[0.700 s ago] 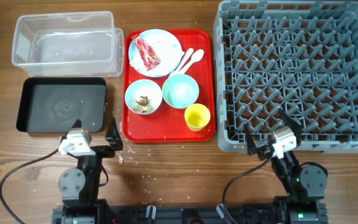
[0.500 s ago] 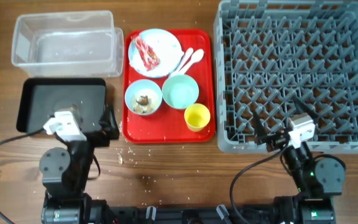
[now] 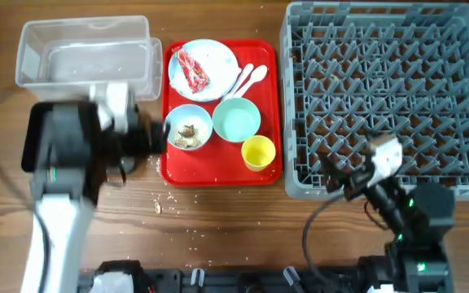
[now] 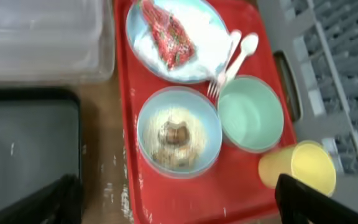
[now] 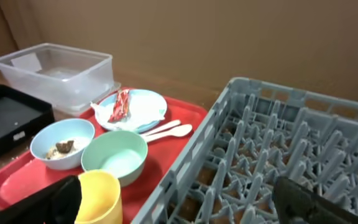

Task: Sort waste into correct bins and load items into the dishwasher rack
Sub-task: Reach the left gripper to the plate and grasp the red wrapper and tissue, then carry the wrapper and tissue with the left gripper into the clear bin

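On the red tray [image 3: 218,175] are a pale blue plate [image 3: 214,50] with the red wrapper [image 3: 192,71] and white paper, a white fork and spoon [image 3: 249,77], a bowl with brown scraps [image 3: 188,126], an empty bowl [image 3: 236,120] and a yellow cup [image 3: 258,152]. My left gripper [image 3: 149,138] is open and empty above the tray's left edge, near the scrap bowl [image 4: 179,137]. My right gripper [image 3: 344,179] is open and empty at the front left corner of the grey rack [image 3: 389,98], with the cup [image 5: 98,196] near its left finger.
The clear tub [image 3: 84,53] stands at the back left. The black tray [image 3: 29,138] in front of it is mostly covered by my left arm. Crumbs lie on the wood in front of the red tray [image 3: 158,207].
My left arm has lifted and swung forward over the black tray towards the red tray. My right gripper has risen slightly at the rack's front edge.
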### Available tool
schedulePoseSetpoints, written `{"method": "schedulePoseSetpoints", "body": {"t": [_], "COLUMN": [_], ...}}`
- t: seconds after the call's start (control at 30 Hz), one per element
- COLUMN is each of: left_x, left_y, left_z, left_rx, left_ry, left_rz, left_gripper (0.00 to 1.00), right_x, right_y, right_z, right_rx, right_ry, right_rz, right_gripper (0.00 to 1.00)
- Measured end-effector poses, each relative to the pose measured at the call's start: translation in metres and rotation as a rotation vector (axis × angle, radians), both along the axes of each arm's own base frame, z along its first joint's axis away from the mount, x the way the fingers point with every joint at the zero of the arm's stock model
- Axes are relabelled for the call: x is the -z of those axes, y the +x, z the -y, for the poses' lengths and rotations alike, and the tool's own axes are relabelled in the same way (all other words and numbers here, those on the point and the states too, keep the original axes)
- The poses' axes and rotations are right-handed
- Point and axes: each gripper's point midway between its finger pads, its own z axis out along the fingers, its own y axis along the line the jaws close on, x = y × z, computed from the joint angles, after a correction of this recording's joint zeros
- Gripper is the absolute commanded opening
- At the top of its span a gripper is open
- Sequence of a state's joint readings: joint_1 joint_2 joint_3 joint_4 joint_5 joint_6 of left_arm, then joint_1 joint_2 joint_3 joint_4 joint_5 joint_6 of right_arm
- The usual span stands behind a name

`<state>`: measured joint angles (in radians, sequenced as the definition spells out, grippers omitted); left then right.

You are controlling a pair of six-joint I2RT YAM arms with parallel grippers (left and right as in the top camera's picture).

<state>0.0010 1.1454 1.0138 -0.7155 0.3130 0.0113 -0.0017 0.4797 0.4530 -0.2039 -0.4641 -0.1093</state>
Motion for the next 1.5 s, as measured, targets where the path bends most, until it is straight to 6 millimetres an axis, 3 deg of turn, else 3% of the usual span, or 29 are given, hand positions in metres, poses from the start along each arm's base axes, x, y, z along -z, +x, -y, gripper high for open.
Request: {"method": "schedulePoseSetpoints", "body": {"t": [0.07, 0.13, 0.2, 0.27, 0.3, 0.4, 0.43, 0.53, 0.73, 0.8, 0.87, 0.97, 1.1, 1.13, 1.17, 1.2, 1.23, 1.27, 1.43, 1.5], "left_x": [0.011, 0.013, 0.028, 0.042, 0.053, 0.066, 0.069, 0.062, 0.054, 0.047, 0.046, 0.094, 0.171, 0.183, 0.188, 0.188, 0.191, 0.192, 0.191, 0.181], "left_y": [0.015, 0.05, 0.07, 0.112, 0.122, 0.141, 0.138, 0.141, 0.152, 0.168, 0.195, 0.21, 0.207, 0.206, 0.205, 0.205, 0.205, 0.205, 0.207, 0.205], "left_z": [0.008, 0.023, 0.034, 0.056, 0.066, 0.095, 0.105, 0.132, 0.146, 0.15, 0.141, 0.122, 0.111, 0.11, 0.108, 0.108, 0.105, 0.104, 0.098, 0.099], "left_rx": [0.051, 0.107, 0.141, 0.185, 0.204, 0.31, 0.362, 0.455, 0.483, 0.436, 0.272, 0.014, -0.171, -0.19, -0.204, -0.212, -0.228, -0.235, -0.255, -0.251], "left_ry": [0.025, 0.043, 0.059, 0.085, 0.107, 0.186, 0.211, 0.233, 0.219, 0.21, 0.212, 0.204, 0.194, 0.193, 0.2, 0.2, 0.206, 0.211, 0.217, 0.209], "left_rz": [-0.131, -0.244, -0.358, -0.389, -0.41, -0.364, -0.351, -0.275, -0.197, -0.137, -0.096, -0.204, -0.364, -0.389, -0.399, -0.4, -0.403, -0.402, -0.4, -0.4], "left_gripper": [1.0, 1.0, 1.0, 1.0, 1.0, 1.0, 1.0, 1.0, 1.0, 1.0, 1.0, 1.0, 1.0, 0.94, 0.77, 0.39, 0.16, 0.04, 0.04, 0.04], "right_x": [0.005, 0.012, 0.02, 0.029, 0.037, 0.069, 0.077, 0.075, 0.072, 0.07, 0.07, 0.07, 0.07, 0.07, 0.07, 0.07, 0.07, 0.07, 0.07, 0.07], "right_y": [0.009, 0.024, 0.036, 0.055, 0.062, 0.077, 0.079, 0.085, 0.088, 0.09, 0.09, 0.09, 0.09, 0.09, 0.09, 0.09, 0.09, 0.09, 0.09, 0.09], "right_z": [0.0, -0.001, 0.0, 0.0, 0.0, -0.001, -0.003, -0.011, -0.014, -0.014, -0.014, -0.014, -0.014, -0.014, -0.014, -0.014, -0.014, -0.014, -0.014, -0.014], "right_rx": [-0.003, -0.017, -0.024, -0.032, -0.033, -0.016, -0.016, -0.048, -0.058, -0.058, -0.06, -0.06, -0.06, -0.06, -0.06, -0.06, -0.06, -0.06, -0.06, -0.06], "right_ry": [-0.007, -0.03, -0.039, -0.043, -0.041, -0.007, 0.016, 0.072, 0.085, 0.086, 0.087, 0.087, 0.087, 0.087, 0.087, 0.087, 0.087, 0.087, 0.087, 0.087], "right_rz": [-0.129, -0.32, -0.495, -0.661, -0.717, -0.849, -0.886, -0.882, -0.865, -0.855, -0.853, -0.852, -0.852, -0.852, -0.852, -0.852, -0.852, -0.852, -0.852, -0.852], "right_gripper": [1.0, 1.0, 1.0, 0.99, 1.0, 1.0, 1.0, 1.0, 1.0, 1.0, 1.0, 1.0, 1.0, 1.0, 1.0, 1.0, 1.0, 1.0, 1.0, 1.0]}}
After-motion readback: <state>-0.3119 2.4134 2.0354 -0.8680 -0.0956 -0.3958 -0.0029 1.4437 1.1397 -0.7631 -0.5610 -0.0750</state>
